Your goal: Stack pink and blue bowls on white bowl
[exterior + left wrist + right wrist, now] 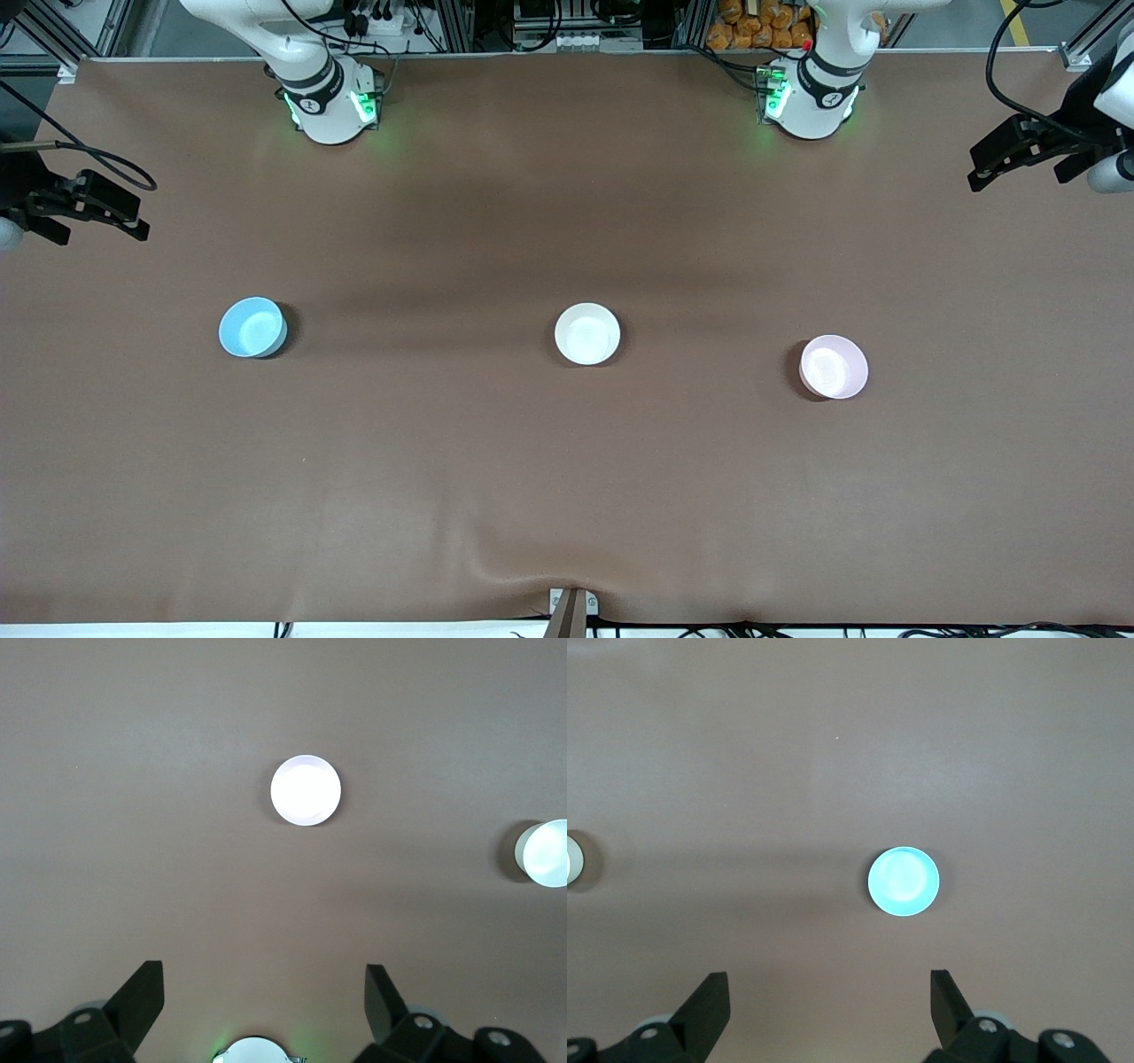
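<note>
Three bowls upright and well apart on the brown table [567, 496]: white bowl [587, 334] mid-table, blue bowl [252, 327] toward the right arm's end, pink bowl [834, 367] toward the left arm's. Left gripper [983, 173] and right gripper [133, 221] parked high at the table ends, fingers spread, empty.

A wide table [567, 496] is covered by a brown mat, slightly rippled at the edge nearest the front camera, where a small metal bracket [571, 602] is fixed. Aluminium framing [461, 22], cables [399, 27] and a heap of orange objects [762, 22] are seen along the table's top edge. Soft shadows are cast across the mat.
</note>
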